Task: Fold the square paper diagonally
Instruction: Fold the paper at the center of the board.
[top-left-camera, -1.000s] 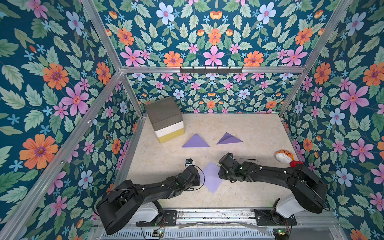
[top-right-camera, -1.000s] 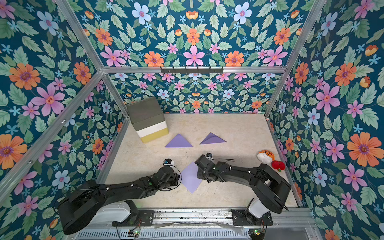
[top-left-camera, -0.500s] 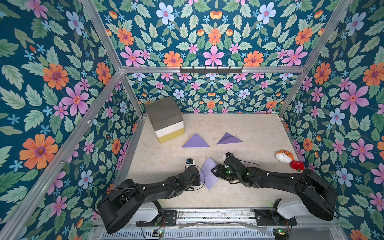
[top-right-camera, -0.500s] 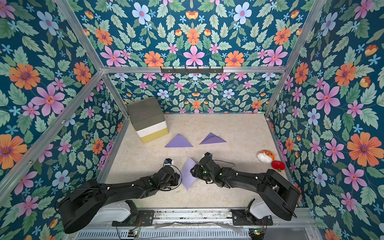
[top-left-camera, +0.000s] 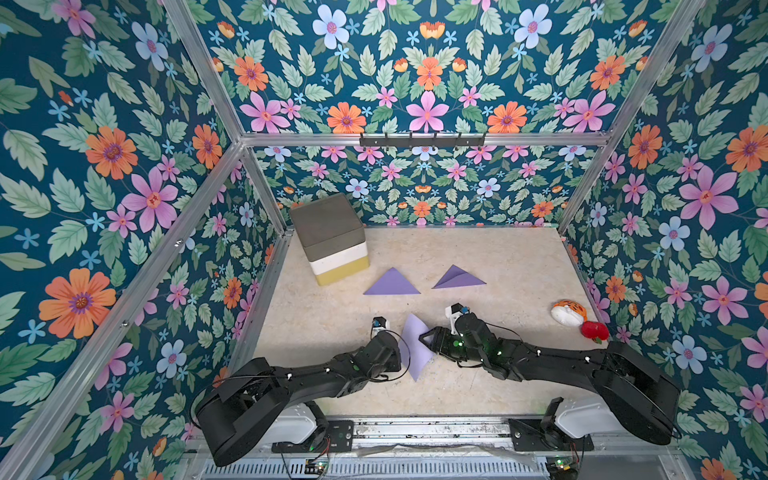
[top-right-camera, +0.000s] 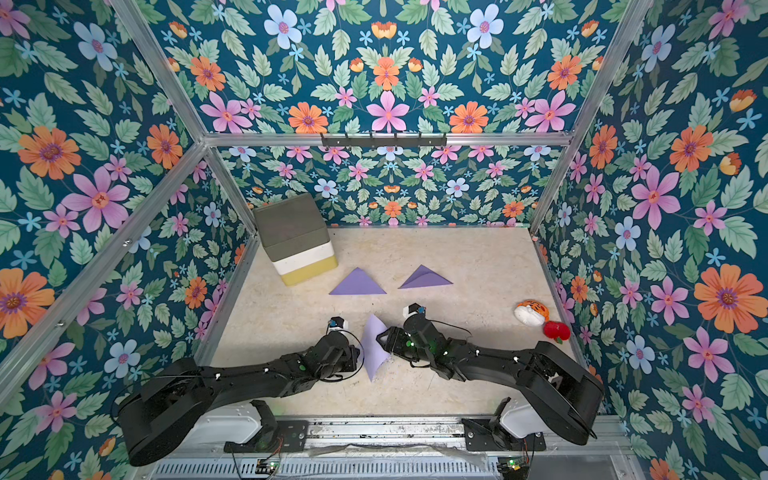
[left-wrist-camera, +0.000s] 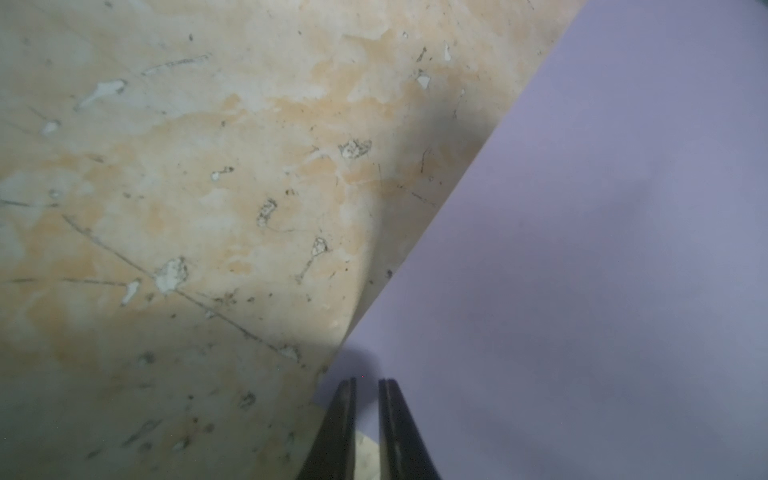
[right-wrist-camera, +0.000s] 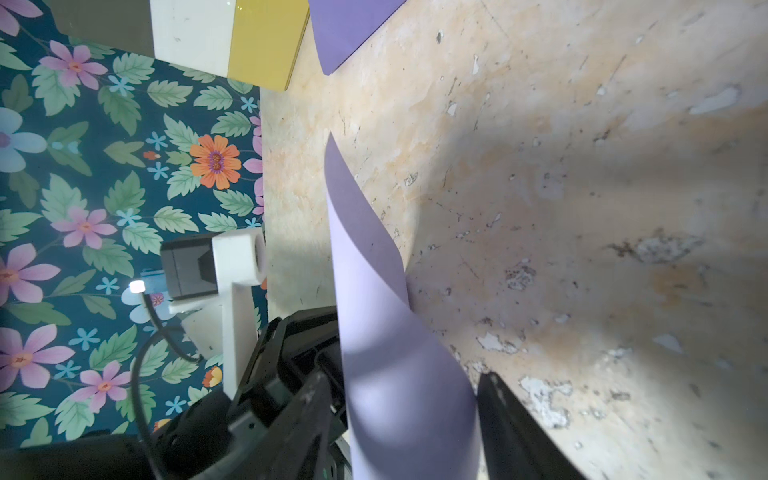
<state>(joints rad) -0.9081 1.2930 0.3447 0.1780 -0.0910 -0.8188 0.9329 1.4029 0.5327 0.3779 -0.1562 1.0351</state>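
Your square paper (top-left-camera: 413, 347) sits near the front of the surface (top-left-camera: 511, 257), between the two arms, and both top views show it there. One side of the sheet lies flat and the other rises in a curl. Your left tool (left-wrist-camera: 370, 382) is closed down to a thin slit, its tips set at the flat corner of the sheet. Your right tool (right-wrist-camera: 405, 376) has its jaws spread on either side of the raised curl; you cannot tell whether they pinch it or only flank it. Farther back lie a folded purple triangle (top-left-camera: 391, 283) and a second folded triangle (top-left-camera: 459, 278), well apart from the sheet.
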